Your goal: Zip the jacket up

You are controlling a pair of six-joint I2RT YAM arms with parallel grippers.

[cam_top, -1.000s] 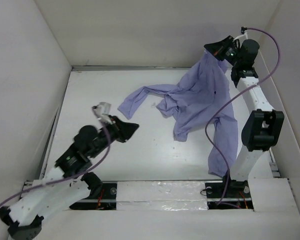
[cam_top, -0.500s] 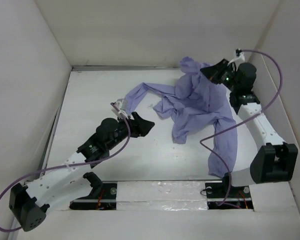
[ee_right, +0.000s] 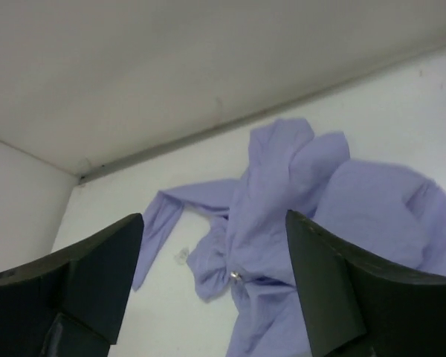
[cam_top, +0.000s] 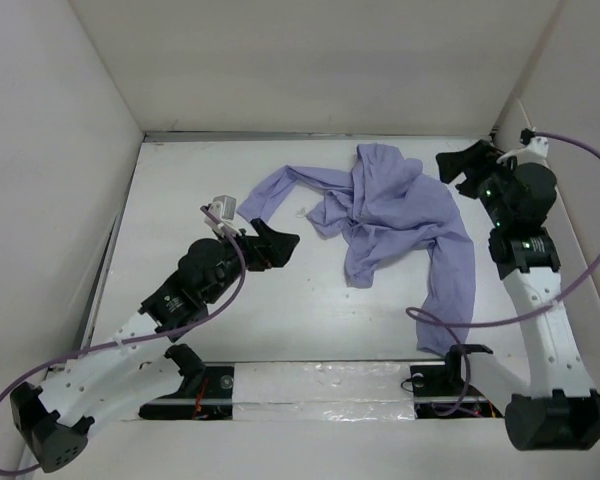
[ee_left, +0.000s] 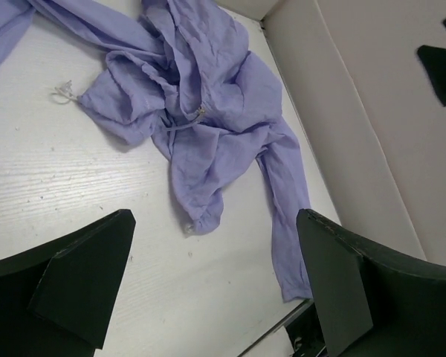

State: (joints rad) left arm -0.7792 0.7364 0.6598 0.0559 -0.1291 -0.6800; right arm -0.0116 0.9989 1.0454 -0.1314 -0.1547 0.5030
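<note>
The lavender jacket [cam_top: 385, 210] lies crumpled on the table at centre-right, one sleeve stretched left and another trailing toward the near edge. My left gripper [cam_top: 272, 243] hovers just left of it, open, nothing between its fingers [ee_left: 78, 275]. In the left wrist view the jacket [ee_left: 208, 111] lies ahead, a small metal piece [ee_left: 201, 111] showing in its folds. My right gripper [cam_top: 460, 166] is open beside the jacket's right edge, apart from the cloth. The right wrist view looks down on the jacket [ee_right: 305, 208], and a small metal zipper piece [ee_right: 234, 277] shows between the spread fingers [ee_right: 357, 290].
White walls close in the table: left wall [cam_top: 50, 200], back wall [cam_top: 310, 70], right wall [cam_top: 580, 150]. A small white cord end [ee_left: 63, 93] lies by the jacket's left fold. Purple cables [cam_top: 450, 345] loop from both arms near the front rail.
The right gripper opened and let go of the lifted jacket, which dropped flat onto the table; that arm drew back to the right. The left gripper opened and moved toward the jacket.
</note>
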